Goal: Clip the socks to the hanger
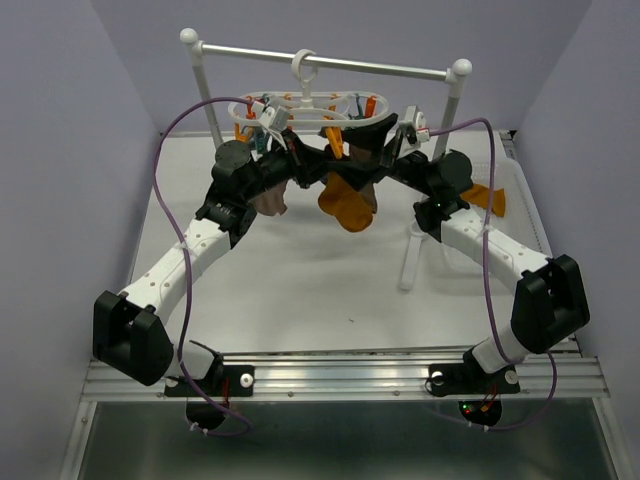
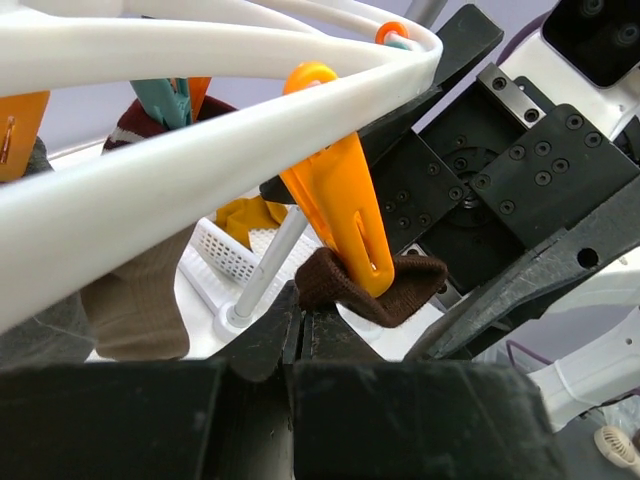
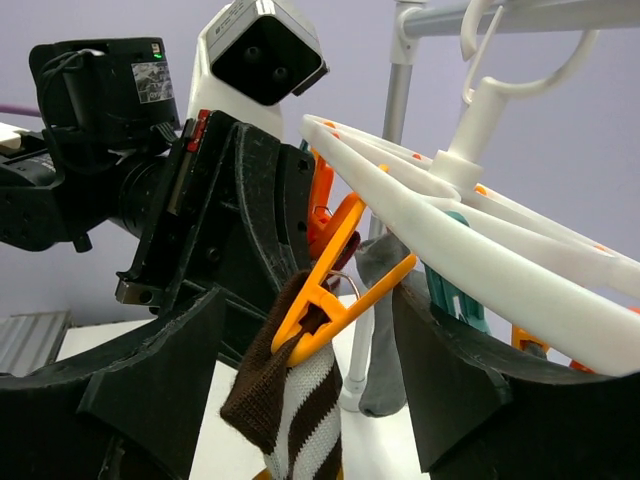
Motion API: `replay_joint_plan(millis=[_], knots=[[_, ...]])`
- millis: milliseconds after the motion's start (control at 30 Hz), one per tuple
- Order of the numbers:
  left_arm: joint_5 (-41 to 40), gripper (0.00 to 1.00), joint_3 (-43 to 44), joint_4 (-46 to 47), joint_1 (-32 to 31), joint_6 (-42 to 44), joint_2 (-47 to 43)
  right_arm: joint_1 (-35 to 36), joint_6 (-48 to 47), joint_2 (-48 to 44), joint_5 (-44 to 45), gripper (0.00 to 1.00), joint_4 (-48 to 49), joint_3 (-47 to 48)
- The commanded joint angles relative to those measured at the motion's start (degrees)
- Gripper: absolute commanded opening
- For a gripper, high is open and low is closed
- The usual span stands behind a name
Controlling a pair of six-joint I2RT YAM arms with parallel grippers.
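The brown-and-white striped knit sock (image 3: pixel 295 415) hung limp by its brown end from an orange plastic clip (image 3: pixel 335 280) on the white oval plastic hanger (image 3: pixel 500 250); soft and light, it seemed best pinched at that bunched brown end. The right gripper (image 3: pixel 310 345) stood spread astride that clip, the left gripper (image 2: pixel 300 335) pressed together just below the brown end.

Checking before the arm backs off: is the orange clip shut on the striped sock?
Shut: in the right wrist view the orange clip pinches the top of the striped sock, which hangs from it.
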Motion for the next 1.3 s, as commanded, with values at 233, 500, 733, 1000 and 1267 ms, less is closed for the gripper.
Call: replay_joint_plan(millis=[233,500,733,1000,1267], knots=[[-13.87,0.08,-1.72,-5.98,0.11,2.14,-4.78,0.64,-2.27,-6.13,4.47,1.00,-8.51,-1.22],[-19.49,0.62,-1.55,-10.37,0.11,3.55,-6.45,0.64,-2.80,-10.00,7.89,1.00,-23.81,-1.92],[-22.66,0.99,-2.51,-13.81,0.02,3.46,-7.95,0.64,-3.59,-14.22,9.65,1.00,-26.97,-4.73],[-27.50,0.99,-4.01,-18.99,0.11,4.77,-14.27,0.64,-6.49,-14.67,11.06,1.00,-39.00,-2.89],[-28.20,0.99,-7.34,-23.30,0.02,8.12,-20.16,0.64,-10.71,-15.89,17.90,1.00,-50.97,-3.67]])
